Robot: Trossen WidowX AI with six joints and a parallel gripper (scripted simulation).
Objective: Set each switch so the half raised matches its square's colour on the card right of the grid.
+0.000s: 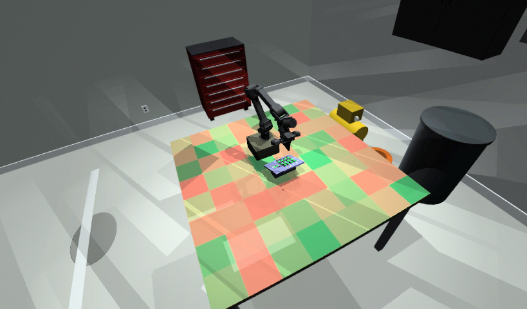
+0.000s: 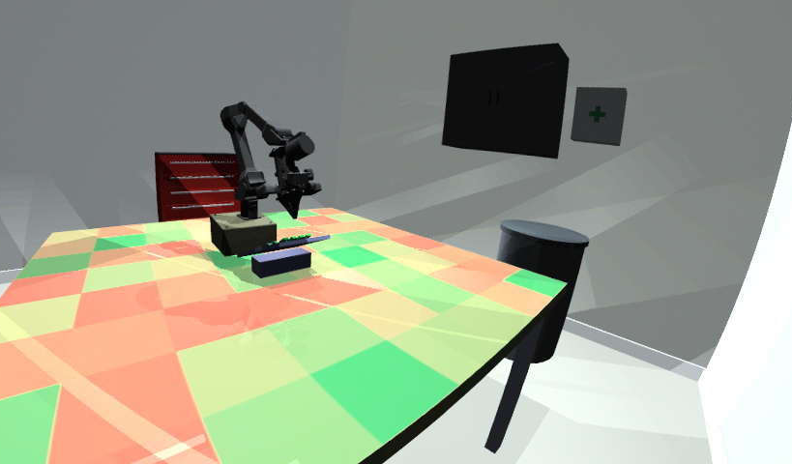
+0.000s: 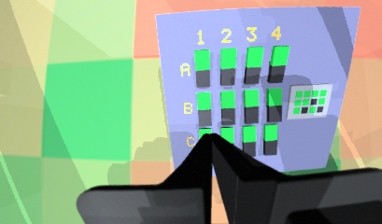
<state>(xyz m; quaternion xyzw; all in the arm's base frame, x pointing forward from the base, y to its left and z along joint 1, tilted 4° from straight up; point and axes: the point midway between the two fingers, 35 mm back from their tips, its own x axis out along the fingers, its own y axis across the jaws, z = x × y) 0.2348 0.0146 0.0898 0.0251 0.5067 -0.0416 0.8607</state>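
Observation:
The blue-violet panel (image 1: 268,166) (image 2: 322,237) (image 3: 309,51) bears a switch grid, rows A to C, columns 1 to 4. Every visible switch has a green far half and dark grey near half; which halves stand raised is hard to tell. Switch B4 (image 3: 274,105) is in shade. The card (image 3: 309,117) shows an all-green far row; middle row green, green, dark, green; near row green, dark, green, dark. My gripper (image 1: 289,149) (image 2: 295,217) (image 3: 209,139) is shut and empty, above the panel. In the wrist view its fingertips overlap switch C1 and the fingers hide part of C2.
The panel tilts above a dark block (image 2: 281,264) on the patchwork table (image 1: 266,203) (image 2: 261,356). The arm's base box (image 1: 262,148) (image 2: 243,231) stands close behind it. A red drawer cabinet (image 1: 224,82) and a dark barrel (image 1: 446,152) stand beyond the table.

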